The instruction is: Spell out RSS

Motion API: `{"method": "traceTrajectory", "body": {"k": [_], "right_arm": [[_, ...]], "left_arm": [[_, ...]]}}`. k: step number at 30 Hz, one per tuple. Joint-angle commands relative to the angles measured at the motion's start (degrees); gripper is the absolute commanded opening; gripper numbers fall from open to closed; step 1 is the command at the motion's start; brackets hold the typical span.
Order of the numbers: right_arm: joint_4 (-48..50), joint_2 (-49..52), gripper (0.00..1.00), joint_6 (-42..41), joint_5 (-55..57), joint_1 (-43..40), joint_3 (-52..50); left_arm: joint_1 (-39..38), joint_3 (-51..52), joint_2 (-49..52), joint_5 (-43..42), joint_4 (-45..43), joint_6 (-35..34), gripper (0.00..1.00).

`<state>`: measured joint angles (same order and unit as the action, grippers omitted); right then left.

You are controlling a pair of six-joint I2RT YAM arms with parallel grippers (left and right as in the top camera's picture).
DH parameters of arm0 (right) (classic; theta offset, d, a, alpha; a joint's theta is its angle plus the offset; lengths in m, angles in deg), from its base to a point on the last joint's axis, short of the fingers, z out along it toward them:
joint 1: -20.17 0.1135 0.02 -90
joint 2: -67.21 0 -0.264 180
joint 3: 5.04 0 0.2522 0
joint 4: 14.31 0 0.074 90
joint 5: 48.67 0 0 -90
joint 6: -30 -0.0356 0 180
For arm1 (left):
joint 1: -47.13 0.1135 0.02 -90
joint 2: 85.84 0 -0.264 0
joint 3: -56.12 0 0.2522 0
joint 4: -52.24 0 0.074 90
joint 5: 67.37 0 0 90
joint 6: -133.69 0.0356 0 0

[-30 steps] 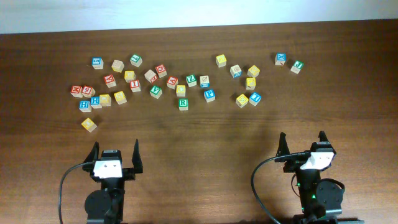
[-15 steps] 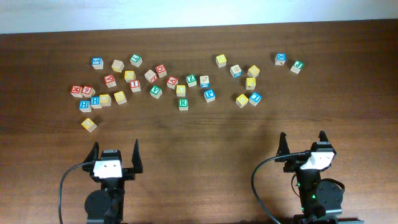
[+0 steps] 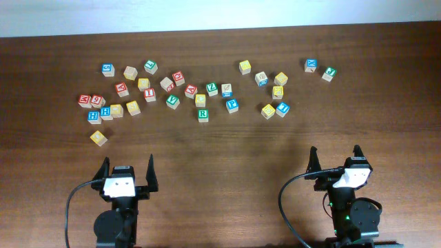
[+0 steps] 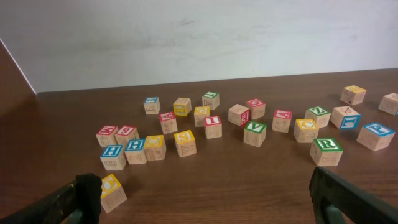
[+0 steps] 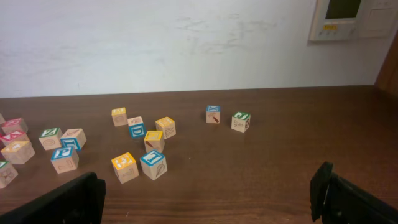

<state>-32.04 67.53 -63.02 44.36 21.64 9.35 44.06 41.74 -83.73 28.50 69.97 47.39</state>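
Note:
The R cube (image 3: 202, 114), a white R on a green face, lies at the front of the cube scatter; it also shows in the left wrist view (image 4: 326, 151). Several yellow-faced cubes lie among the others, such as one (image 3: 133, 107) left of the middle, seen close in the left wrist view (image 4: 185, 142), and one (image 3: 268, 111) on the right (image 5: 125, 166). I cannot read their letters for sure. My left gripper (image 3: 128, 162) (image 4: 205, 199) and right gripper (image 3: 334, 151) (image 5: 205, 196) are open and empty, well in front of the cubes.
Many other lettered cubes with red, blue and green faces spread across the far half of the table. A lone yellow cube (image 3: 98, 138) lies nearest my left gripper (image 4: 112, 191). A green V cube (image 3: 172, 101) sits left of the R cube. A white wall bounds the back.

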Motion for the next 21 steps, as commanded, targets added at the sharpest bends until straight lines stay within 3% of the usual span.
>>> {"method": "traceTrajectory", "body": {"k": [1,9,14,16,18,21], "right_arm": [[-0.3,0.2,0.98,-0.4,1.3,-0.4,-0.3],[-0.3,0.2,0.98,-0.4,1.3,-0.4,-0.3],[-0.3,0.2,0.98,-0.4,1.3,-0.4,-0.3],[-0.3,0.2,0.98,-0.4,1.3,-0.4,-0.3],[-0.3,0.2,0.98,-0.4,1.3,-0.4,-0.3],[-0.3,0.2,0.98,-0.4,1.3,-0.4,-0.3]], "left_arm": [[-0.3,0.1,0.2,1.0,0.2,1.1,0.99],[-0.3,0.1,0.2,0.8,0.2,1.1,0.99],[-0.3,0.1,0.2,-29.7,-1.0,1.1,0.99],[-0.3,0.1,0.2,-34.0,-2.1,0.6,0.99],[-0.3,0.0,0.2,-39.0,-8.0,-4.4,0.99],[-0.3,-1.4,0.2,-39.3,-18.2,-11.4,0.99]]}}
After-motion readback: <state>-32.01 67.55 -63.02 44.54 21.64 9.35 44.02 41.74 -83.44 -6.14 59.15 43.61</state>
